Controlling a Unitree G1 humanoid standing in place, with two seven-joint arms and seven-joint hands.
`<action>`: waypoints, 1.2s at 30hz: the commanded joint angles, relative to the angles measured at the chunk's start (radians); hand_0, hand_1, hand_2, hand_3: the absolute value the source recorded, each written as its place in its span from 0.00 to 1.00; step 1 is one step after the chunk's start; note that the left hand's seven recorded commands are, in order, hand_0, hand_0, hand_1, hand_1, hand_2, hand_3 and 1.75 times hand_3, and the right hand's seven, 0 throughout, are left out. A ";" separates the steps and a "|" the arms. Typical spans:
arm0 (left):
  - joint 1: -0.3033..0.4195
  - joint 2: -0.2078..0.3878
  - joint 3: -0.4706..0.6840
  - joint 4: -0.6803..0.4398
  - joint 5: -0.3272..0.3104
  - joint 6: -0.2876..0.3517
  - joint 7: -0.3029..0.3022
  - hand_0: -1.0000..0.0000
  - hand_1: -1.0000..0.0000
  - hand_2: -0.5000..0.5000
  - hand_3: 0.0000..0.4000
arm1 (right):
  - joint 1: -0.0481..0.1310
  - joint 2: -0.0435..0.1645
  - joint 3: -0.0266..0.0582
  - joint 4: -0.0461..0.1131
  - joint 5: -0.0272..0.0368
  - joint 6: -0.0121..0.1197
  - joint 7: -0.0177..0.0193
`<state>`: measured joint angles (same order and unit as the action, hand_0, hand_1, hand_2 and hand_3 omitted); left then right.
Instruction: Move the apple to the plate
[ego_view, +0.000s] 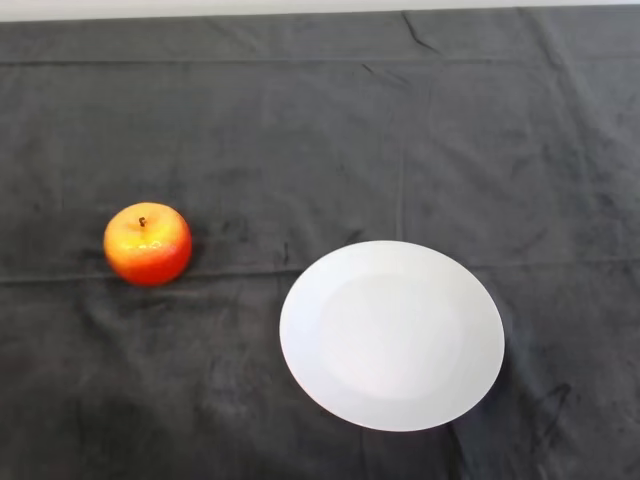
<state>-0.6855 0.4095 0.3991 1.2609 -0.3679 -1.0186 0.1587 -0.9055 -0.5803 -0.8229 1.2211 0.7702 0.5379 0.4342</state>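
A red and yellow apple (147, 243) stands upright on the dark cloth at the left, its stem pointing up. A round white plate (391, 334) lies to the right of it and a little nearer to me, with nothing on it. A stretch of bare cloth separates the two.
The dark cloth (320, 130) covers the whole table, with folds and creases running across it. Its far edge meets a pale strip (200, 8) along the top of the view.
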 joint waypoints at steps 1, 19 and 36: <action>-0.043 -0.007 -0.030 -0.050 0.033 -0.017 -0.018 1.00 1.00 0.50 0.00 | 0.031 -0.022 -0.0067 0.016 0.0067 -0.007 0.0041; -0.064 -0.112 -0.161 -0.040 0.171 -0.007 -0.084 1.00 1.00 0.50 0.00 | 0.032 -0.021 -0.0065 0.014 0.0067 -0.007 0.0035; -0.032 -0.134 -0.251 -0.022 0.214 0.053 -0.249 1.00 1.00 0.50 0.00 | 0.032 -0.020 -0.0063 0.012 0.0069 -0.007 0.0028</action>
<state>-0.6968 0.2742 0.1657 1.2610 -0.1692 -0.9741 -0.0834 -0.9055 -0.5803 -0.8229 1.2211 0.7702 0.5379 0.4343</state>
